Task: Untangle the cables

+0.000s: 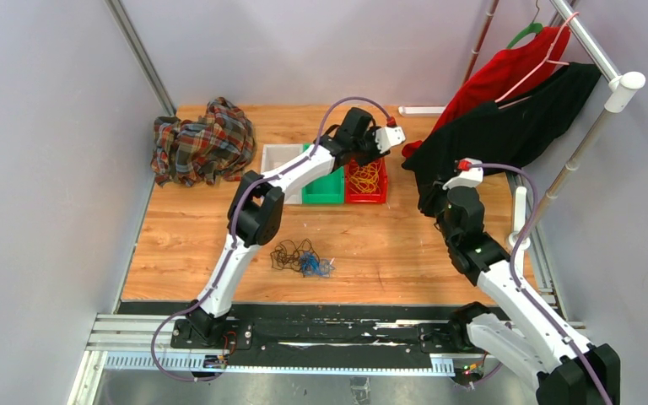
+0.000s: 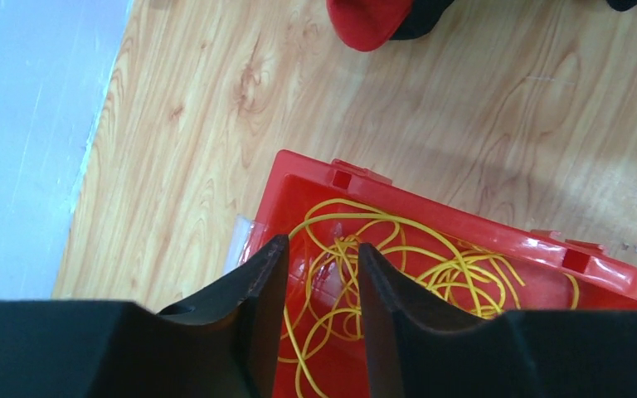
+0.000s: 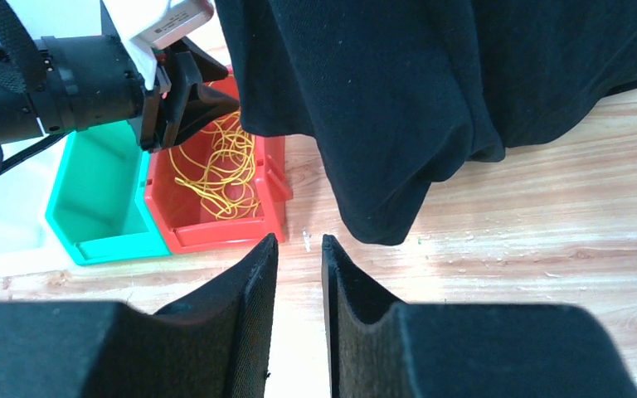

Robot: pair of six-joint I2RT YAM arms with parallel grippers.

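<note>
A yellow cable (image 1: 365,177) lies in loose loops inside the red bin (image 1: 366,199). It also shows in the left wrist view (image 2: 398,265) and the right wrist view (image 3: 220,170). My left gripper (image 1: 371,150) hangs over the red bin's (image 2: 464,224) far end, jaws apart and empty (image 2: 322,245), with the yellow loops showing below the gap. A tangle of black and blue cables (image 1: 302,257) lies on the table in front of the bins. My right gripper (image 3: 299,240) hovers over bare wood right of the red bin (image 3: 224,232), jaws slightly apart and empty.
A green bin (image 1: 323,196) and a white bin (image 1: 277,156) stand left of the red one. A plaid shirt (image 1: 202,142) is heaped at the back left. A black garment (image 1: 506,126) and a red garment (image 1: 498,76) hang from a rail at the right, the black one draping onto the table.
</note>
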